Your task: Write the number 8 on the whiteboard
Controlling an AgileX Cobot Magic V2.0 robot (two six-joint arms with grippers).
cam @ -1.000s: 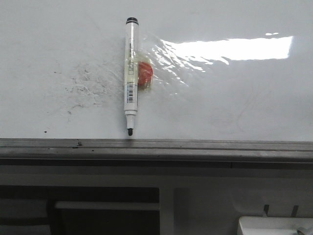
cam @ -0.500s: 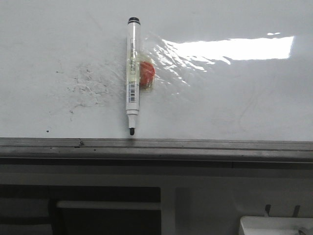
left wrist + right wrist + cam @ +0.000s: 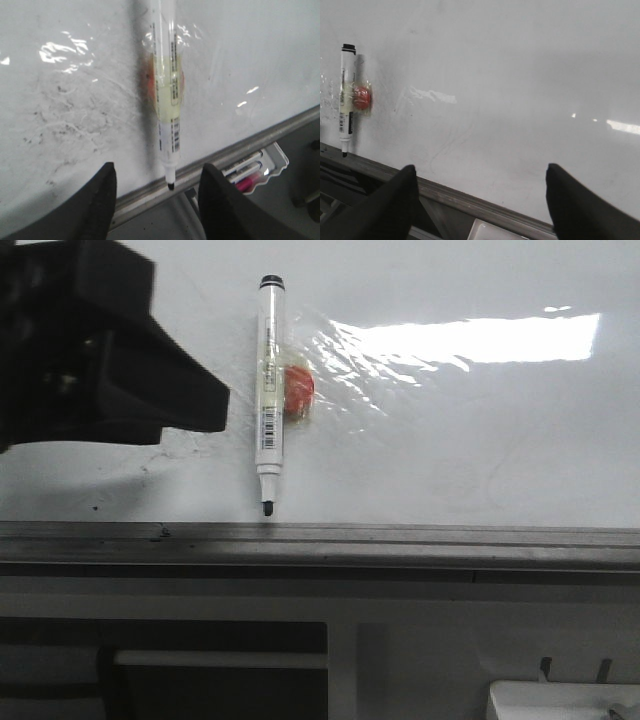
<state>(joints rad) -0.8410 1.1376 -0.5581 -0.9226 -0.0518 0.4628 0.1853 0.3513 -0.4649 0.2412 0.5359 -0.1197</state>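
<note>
One whiteboard (image 3: pixel 480 440), one marker (image 3: pixel 270 390) lying on it, one red magnet (image 3: pixel 299 392), and two open claws (image 3: pixel 157 192) (image 3: pixel 480 200).

The left claw (image 3: pixel 100 350) hides the whiteboard's (image 3: pixel 450 440) grey smudges.

Your left arm (image 3: pixel 95 350) fills the front view around ten o'clock as a dark, blurred block, its nose pointing toward three o'clock. In its wrist view the left gripper (image 3: pixel 157 192) stands open, two black fingers (image 3: pixel 97 200) spread wide with nothing held between them. Your right gripper (image 3: pixel 480 205) is likewise open in its wrist view, fingers (image 3: pixel 575 200) far apart and holding nothing.
</note>
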